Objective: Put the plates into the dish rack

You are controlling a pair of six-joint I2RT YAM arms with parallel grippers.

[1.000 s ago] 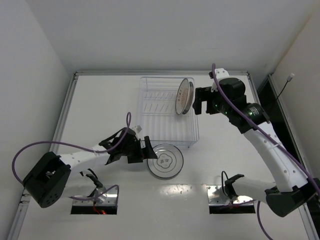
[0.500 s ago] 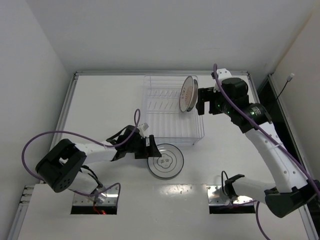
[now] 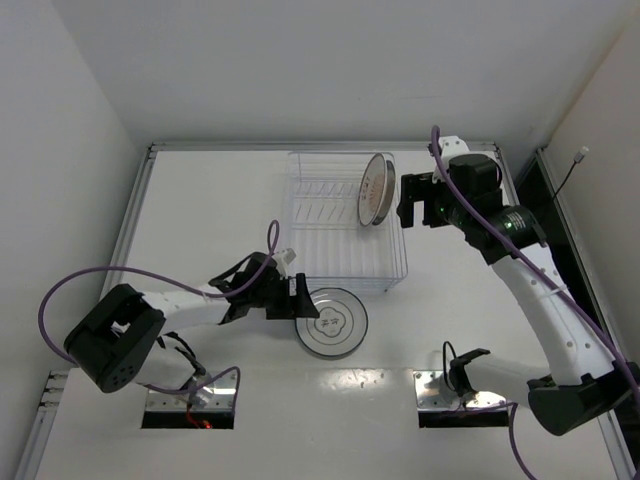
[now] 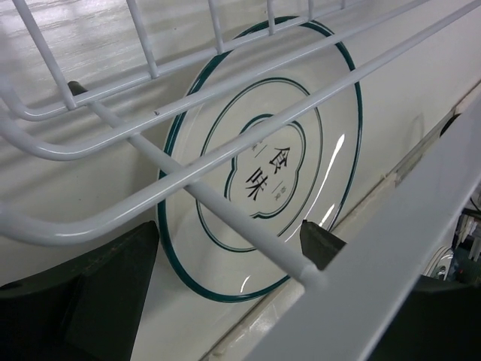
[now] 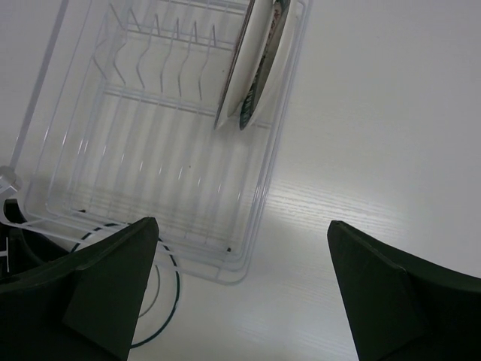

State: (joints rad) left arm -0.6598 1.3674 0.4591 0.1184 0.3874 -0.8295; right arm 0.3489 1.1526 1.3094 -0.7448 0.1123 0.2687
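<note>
The dish rack (image 3: 330, 240) stands mid-table, and two plates (image 3: 375, 190) stand upright on edge at its far right end; the right wrist view shows them (image 5: 259, 64) side by side in the rack (image 5: 135, 150). A third plate (image 3: 333, 322), white with a thin dark ring and a centre drawing, lies flat on the table just in front of the rack. My left gripper (image 3: 300, 300) sits low at that plate's upper-left rim, beside the rack's near corner. In the left wrist view its jaws (image 4: 225, 263) stand apart on either side of the plate (image 4: 259, 162). My right gripper (image 3: 403, 200) hovers open just right of the standing plates.
The rack's near corner wires (image 4: 113, 143) cross right in front of the left wrist camera. A raised frame (image 3: 135, 210) borders the table, with walls close behind it. Two cut-outs (image 3: 190, 405) (image 3: 458, 400) lie at the near edge by the arm bases.
The left arm has edged slightly right at the flat plate's rim and its jaws have narrowed somewhat. The rack has shifted a little to the right. The right gripper has hardly moved.
</note>
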